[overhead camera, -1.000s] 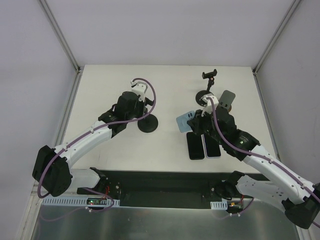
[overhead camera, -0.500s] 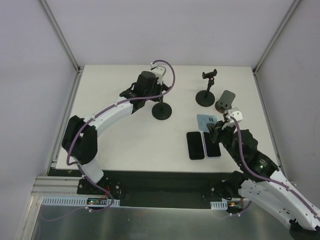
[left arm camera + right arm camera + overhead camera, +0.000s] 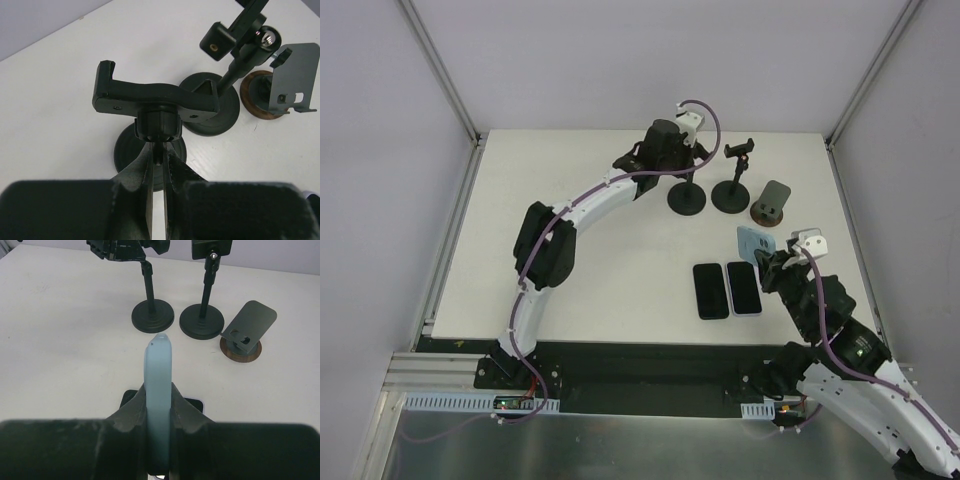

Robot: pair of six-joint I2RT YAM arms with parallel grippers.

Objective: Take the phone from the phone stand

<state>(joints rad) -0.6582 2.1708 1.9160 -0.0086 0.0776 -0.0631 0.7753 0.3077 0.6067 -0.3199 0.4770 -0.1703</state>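
Observation:
My right gripper (image 3: 766, 256) is shut on a light blue phone (image 3: 754, 240) and holds it off the table, apart from any stand. In the right wrist view the phone (image 3: 159, 375) stands edge-on between the right gripper's (image 3: 159, 396) fingers. My left gripper (image 3: 678, 166) is shut on the stem of an empty black phone stand (image 3: 686, 198) at the far side of the table. In the left wrist view the stand's clamp (image 3: 155, 96) is empty and sits just beyond the left gripper (image 3: 159, 150).
A second black clamp stand (image 3: 731, 194) is just right of the held one. A grey plate stand on a wooden base (image 3: 772, 204) is further right. Two phones, one dark (image 3: 711, 291) and one white-edged (image 3: 744, 288), lie flat below my right gripper.
My left arm has carried the black stand from the table's middle left to the far side beside the other clamp stand. My right gripper has moved right with the blue phone.

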